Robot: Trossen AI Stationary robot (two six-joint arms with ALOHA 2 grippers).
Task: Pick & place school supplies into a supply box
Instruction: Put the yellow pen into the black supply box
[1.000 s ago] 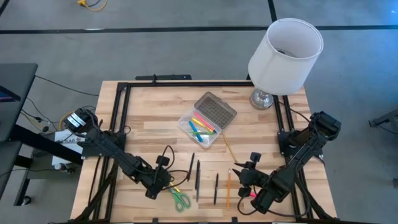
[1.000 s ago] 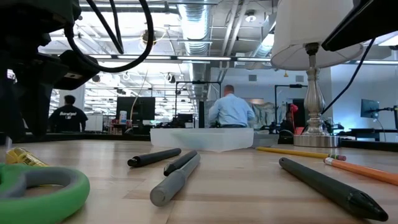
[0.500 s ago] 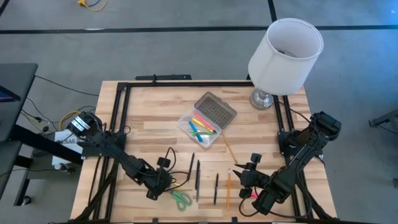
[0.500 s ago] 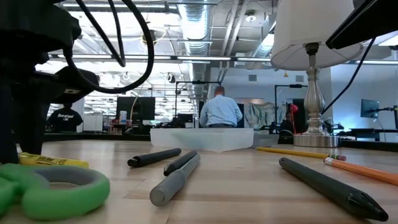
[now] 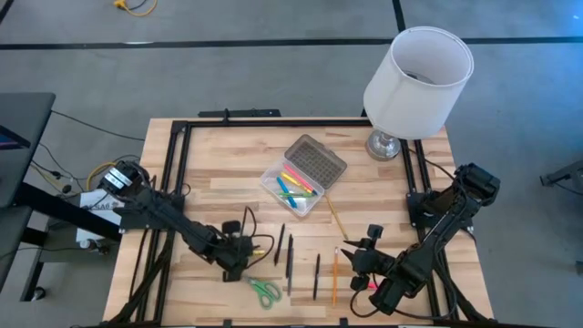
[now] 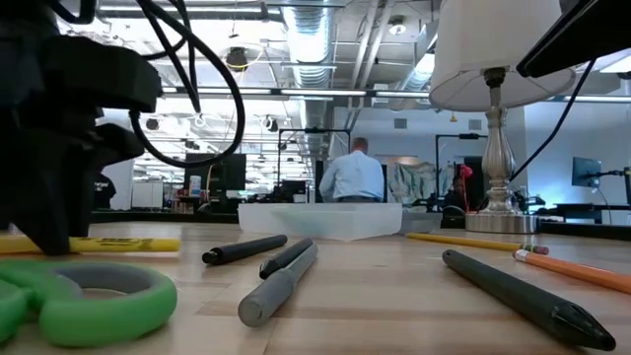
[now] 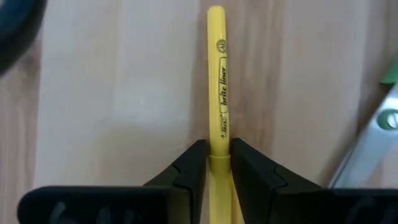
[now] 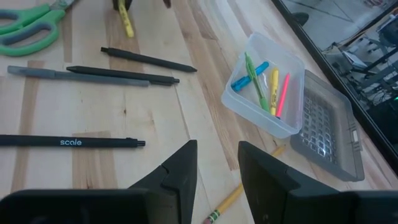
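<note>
Two grippers over one wooden table (image 5: 219, 173), listed near edge to far.

Near edge: green-handled scissors (image 5: 265, 292), lying flat. Right gripper (image 5: 357, 266) hovers at the near right corner, fingers spread, holding nothing; an orange pencil (image 5: 334, 276) lies just beside it.

Near-middle: left gripper (image 5: 244, 258), low at the table, fingers pinched on one end of a yellow highlighter (image 7: 217, 81); whether the highlighter touches the wood cannot be told. Three dark pens and one grey pen (image 5: 290, 266) lie loose between the two grippers, roughly parallel, well apart from the box.

Middle: yellow pencil (image 5: 334, 217), lying at a slant just short of the box.

Far-middle: clear supply box (image 5: 293, 189), open, holding blue, green, yellow and pink markers; its grey dotted lid (image 5: 316, 162) is folded back flat beside it.

Far right corner: lamp with white shade (image 5: 419, 80), upright.
</note>
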